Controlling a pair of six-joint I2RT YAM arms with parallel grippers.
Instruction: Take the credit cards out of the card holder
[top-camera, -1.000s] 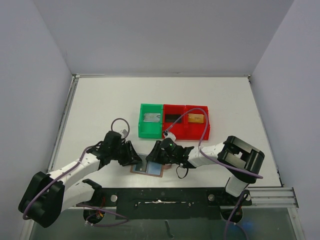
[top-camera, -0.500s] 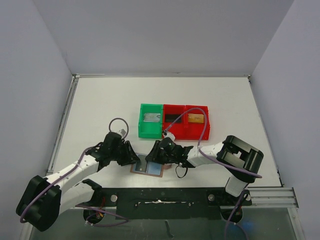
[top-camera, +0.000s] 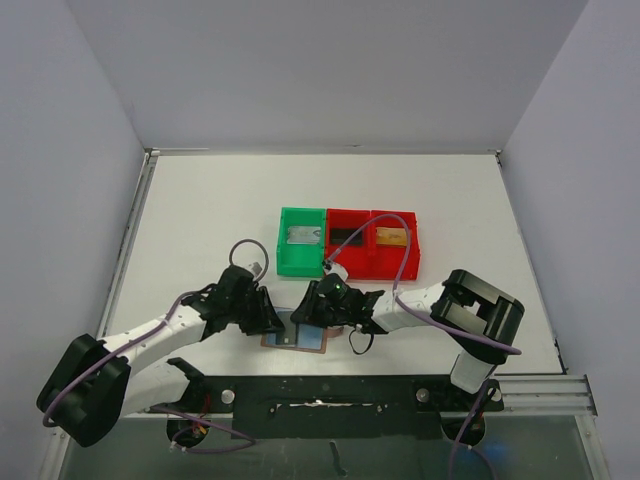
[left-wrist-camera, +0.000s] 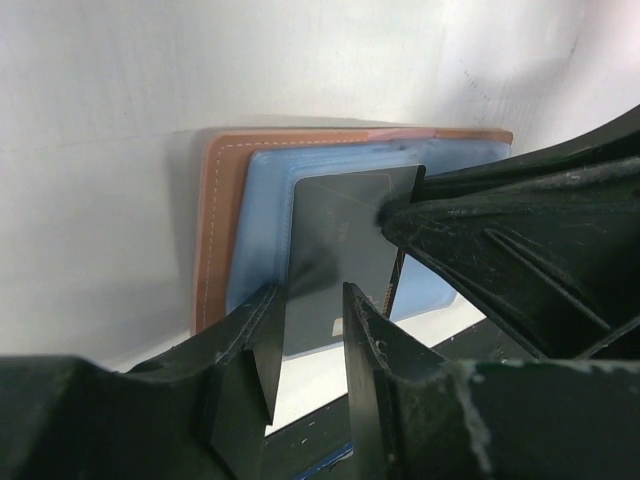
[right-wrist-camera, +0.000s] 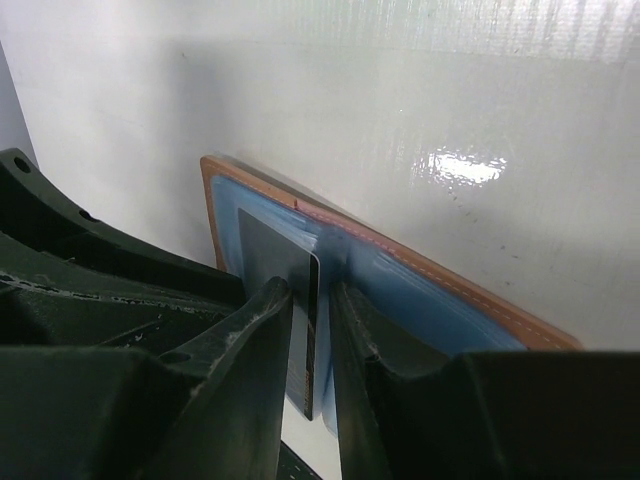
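The card holder (top-camera: 312, 343) lies open near the table's front edge, tan leather with blue plastic sleeves. It also shows in the left wrist view (left-wrist-camera: 215, 230) and the right wrist view (right-wrist-camera: 450, 290). A black credit card (left-wrist-camera: 345, 235) sticks partly out of a sleeve. My right gripper (top-camera: 306, 318) is partly open around that card's edge (right-wrist-camera: 312, 330), with a fold of sleeve beside it (right-wrist-camera: 308, 290). My left gripper (top-camera: 276, 322) stands at the holder's left end, jaws a little apart with the black card between them (left-wrist-camera: 308, 292).
A green bin (top-camera: 285, 262) behind the holder holds a silver-grey card (top-camera: 302, 236). The joined red bins (top-camera: 372, 268) hold a black card (top-camera: 345, 237) and a gold-tan card (top-camera: 391, 237). The black front rail (top-camera: 320, 392) runs just below the holder.
My left gripper has barely moved, still at the holder's left end. The right gripper has stayed at the card.
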